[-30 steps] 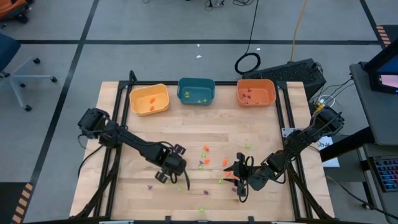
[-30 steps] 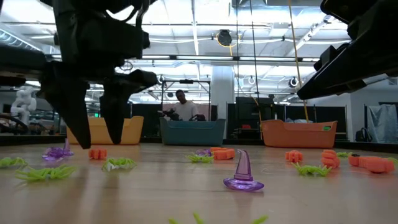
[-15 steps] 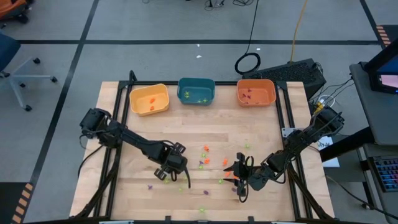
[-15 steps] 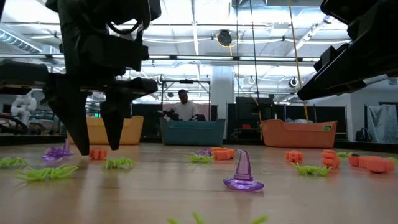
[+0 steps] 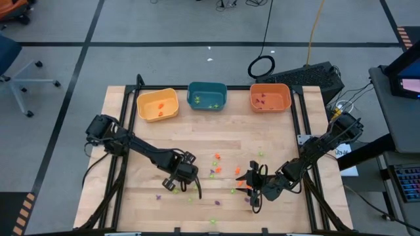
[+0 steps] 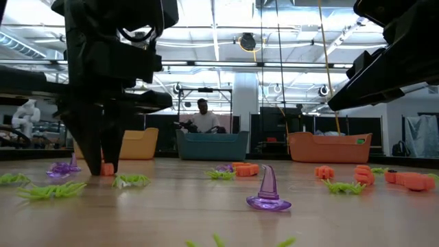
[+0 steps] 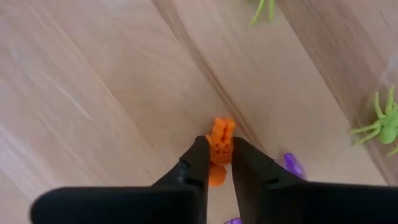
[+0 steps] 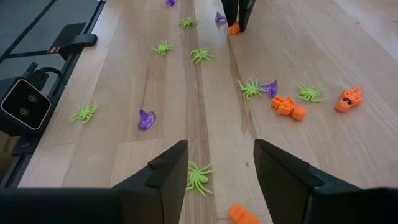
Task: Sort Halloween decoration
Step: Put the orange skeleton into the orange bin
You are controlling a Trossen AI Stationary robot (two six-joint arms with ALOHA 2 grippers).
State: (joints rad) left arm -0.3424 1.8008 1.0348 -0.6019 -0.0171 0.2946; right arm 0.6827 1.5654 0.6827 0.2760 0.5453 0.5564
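Note:
Small orange, light-green and purple Halloween trinkets lie scattered over the wooden table [image 5: 262, 137]. Among them are a purple witch hat [image 6: 267, 191] and green spiders [image 8: 199, 177]. My left gripper [image 7: 219, 143] points down at the near-left part of the table [image 5: 195, 190]. It is shut on a small orange trinket [image 7: 219, 127]. My right gripper [image 8: 217, 174] hangs open above the near-right part of the table [image 5: 251, 189], with nothing between its fingers. My left gripper pinches the orange trinket's middle [image 7: 219, 149] between its two fingers, which come from above and point down. One end of the trinket sticks out past the fingertips. In the low view the trinket [image 6: 108, 169] sits at table level between the fingertips.
A yellow bin [image 5: 157, 105], a teal bin [image 5: 207, 96] and an orange bin [image 5: 270, 98] stand in a row at the far edge. A black frame [image 5: 299, 124] borders the table. A person [image 6: 202, 118] stands in the room beyond.
My left gripper's fingers stood apart on either side of the orange trinket. They have now shut on it. The trinket stays at the same spot on the table.

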